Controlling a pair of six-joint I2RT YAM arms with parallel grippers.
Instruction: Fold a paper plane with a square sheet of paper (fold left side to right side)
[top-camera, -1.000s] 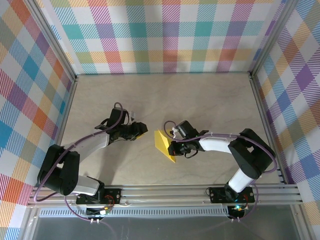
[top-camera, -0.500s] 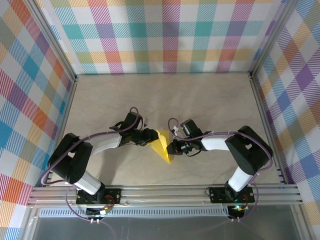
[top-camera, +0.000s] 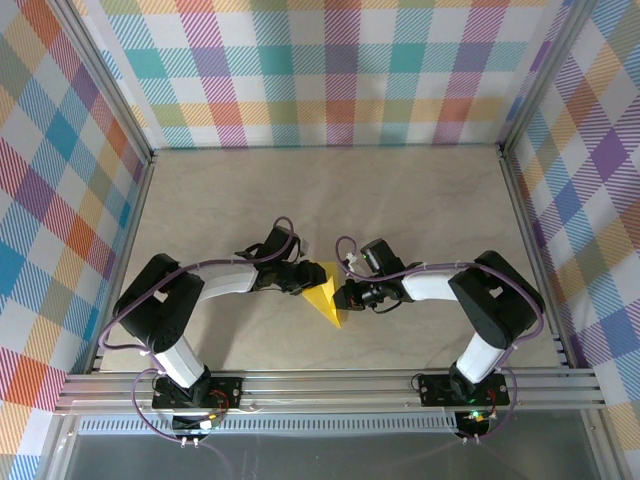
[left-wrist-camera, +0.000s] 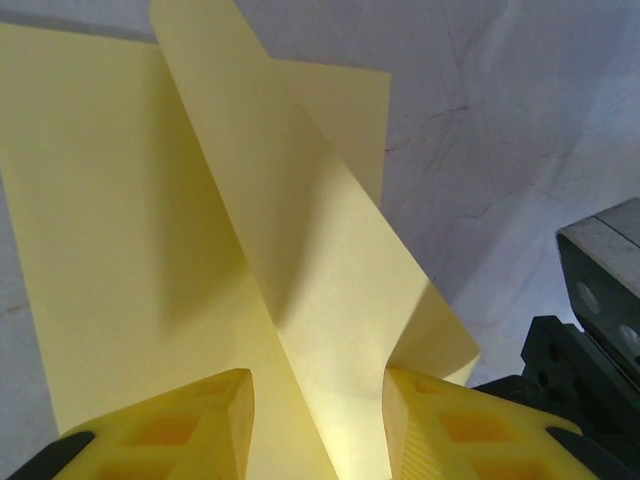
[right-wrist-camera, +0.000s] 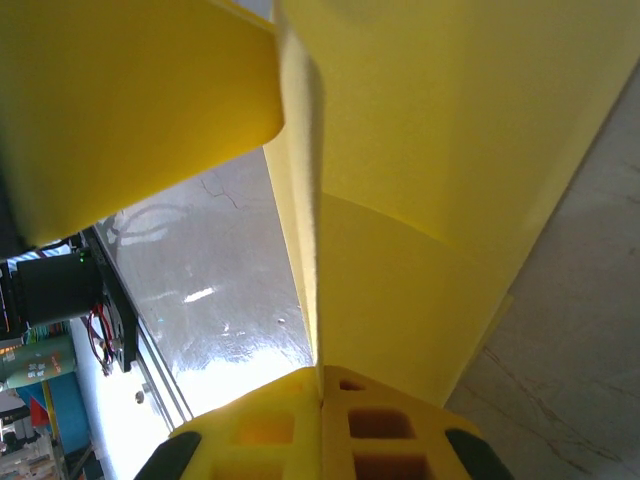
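One square sheet of paper (top-camera: 326, 300), edge hidden in clamped right gripper (right-wrist-camera: 320, 378), flap between half-open left gripper (left-wrist-camera: 318, 390).

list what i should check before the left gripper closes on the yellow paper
1. Right gripper shut on the square sheet of paper: ok.
2. Raised flap standing between the open fingers of the left gripper: ok.
3. Rest of the sheet lying flat on the table: ok.
4. Flap free of crumples where the fingers would pinch: ok, it looks smooth.
5. Room between the two grippers: cannot tell, they sit close together in the top view.
6. Edges lined up for the fold: cannot tell.
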